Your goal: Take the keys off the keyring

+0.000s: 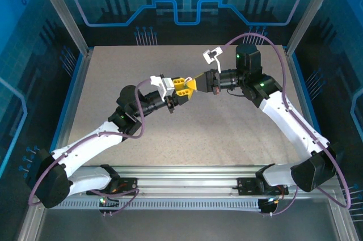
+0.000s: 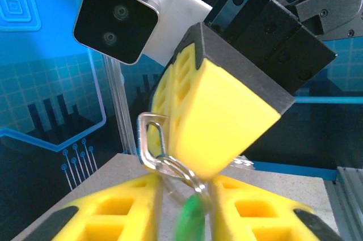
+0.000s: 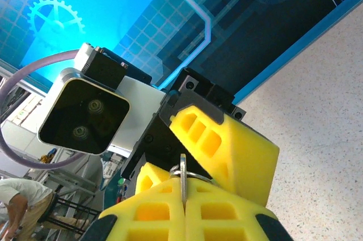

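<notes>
Left wrist: thin metal keyring [image 2: 170, 164] loops between blocky, pocketed yellow fingers [image 2: 113, 212].

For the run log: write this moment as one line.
arms: raised over table | right fingers: shut on keyring | left fingers: flanking green item at keyring, grip unclear

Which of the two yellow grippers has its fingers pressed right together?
The right gripper: its yellow fingers meet, pinching the silver metal keyring. The left gripper has fingers standing apart, a blurred green thing between them.
</notes>
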`<state>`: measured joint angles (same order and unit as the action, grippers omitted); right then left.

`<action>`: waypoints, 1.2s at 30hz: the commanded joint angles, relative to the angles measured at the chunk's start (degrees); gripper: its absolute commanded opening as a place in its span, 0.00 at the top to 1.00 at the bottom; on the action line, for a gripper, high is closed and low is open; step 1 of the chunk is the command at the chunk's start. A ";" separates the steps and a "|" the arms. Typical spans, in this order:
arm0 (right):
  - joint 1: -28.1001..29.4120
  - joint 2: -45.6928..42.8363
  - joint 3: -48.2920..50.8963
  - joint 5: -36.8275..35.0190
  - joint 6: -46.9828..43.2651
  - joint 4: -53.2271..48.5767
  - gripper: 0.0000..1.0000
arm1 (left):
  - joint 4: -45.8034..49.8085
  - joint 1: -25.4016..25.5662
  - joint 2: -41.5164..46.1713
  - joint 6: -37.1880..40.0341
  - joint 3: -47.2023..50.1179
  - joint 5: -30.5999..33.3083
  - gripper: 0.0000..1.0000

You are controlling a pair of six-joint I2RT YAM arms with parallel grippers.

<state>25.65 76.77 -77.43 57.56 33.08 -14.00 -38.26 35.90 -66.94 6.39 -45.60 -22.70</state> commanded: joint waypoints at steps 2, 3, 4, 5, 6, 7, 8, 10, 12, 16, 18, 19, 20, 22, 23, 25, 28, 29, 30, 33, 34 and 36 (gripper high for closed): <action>-0.35 -1.01 1.05 2.28 1.02 1.52 1.00 | -2.98 -0.60 -0.21 0.81 -2.38 1.96 0.69; -0.34 -1.01 1.13 2.38 1.10 1.67 1.00 | -2.96 -0.57 -0.34 0.81 -2.58 1.91 0.69; -0.37 -1.01 1.20 2.46 1.32 1.85 1.00 | -3.11 -0.71 -0.56 0.78 -2.67 1.62 0.72; -0.40 -1.01 1.27 2.55 1.50 1.96 1.00 | -3.21 -0.72 -0.73 0.79 -2.73 1.31 0.74; -0.36 -1.09 1.40 2.60 1.63 2.17 1.00 | -3.22 -0.78 -0.87 0.75 -2.95 1.17 0.74; -0.34 -1.09 1.42 2.78 1.78 2.43 1.00 | -3.28 -0.76 -1.01 0.68 -2.99 1.07 0.75; -0.36 -1.18 1.56 2.93 2.04 2.76 1.00 | -3.31 -0.74 -1.09 0.62 -3.00 1.08 0.75; -0.34 -1.27 1.58 2.98 2.16 2.97 1.00 | -3.40 -0.81 -1.35 0.64 -3.09 1.09 0.74; -0.36 -1.31 1.58 3.21 2.34 3.20 1.00 | -3.69 -0.91 -1.62 0.81 -3.18 1.08 0.75; -0.36 -1.23 1.84 3.39 2.26 3.12 1.00 | -4.28 -1.01 -1.97 0.90 -3.66 0.56 0.83; -0.43 -1.27 2.00 3.39 2.01 2.80 1.00 | -4.28 -1.08 -1.90 1.07 -3.79 0.53 0.87; -0.48 -1.36 2.10 3.39 1.83 2.67 1.00 | -4.20 -1.11 -1.80 1.16 -3.82 0.63 0.88; -0.54 -1.44 2.27 3.31 1.73 2.58 1.00 | -4.19 -1.12 -1.64 1.17 -3.83 0.72 0.90; -0.89 -1.60 2.45 3.23 1.64 2.58 1.00 | -3.90 -1.19 -1.15 1.25 -3.63 0.90 0.95; -1.11 -1.74 2.52 3.11 1.64 2.54 1.00 | -3.63 -1.19 -0.76 1.42 -3.33 0.98 0.97; -1.55 -2.04 2.63 2.88 1.56 2.53 1.00 | -3.38 -1.35 0.15 1.64 -2.76 0.99 1.00; -2.10 -2.15 2.48 2.62 0.98 1.98 1.00 | -2.01 -1.49 1.31 1.45 -2.23 1.37 1.00; -2.10 -2.14 2.31 2.47 0.49 1.44 1.00 | -1.30 -1.54 1.56 1.34 -2.31 1.47 1.00; -2.07 -2.15 2.07 2.39 0.03 0.82 1.00 | -0.64 -1.58 1.72 1.26 -2.37 1.79 1.00; -2.08 -2.11 1.78 2.20 -0.47 0.20 1.00 | 1.36 -1.63 2.02 1.01 -2.61 2.46 1.00; -2.02 -2.14 1.75 2.03 -0.47 0.24 1.00 | 1.35 -1.69 2.16 1.00 -2.48 2.40 1.00; -2.04 -2.11 1.38 1.96 -0.59 -0.03 1.00 | 2.06 -1.73 2.03 0.91 -2.75 2.79 1.00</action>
<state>24.23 75.96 -75.79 57.71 33.65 -11.38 -36.14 34.96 -66.59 7.49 -46.59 -22.48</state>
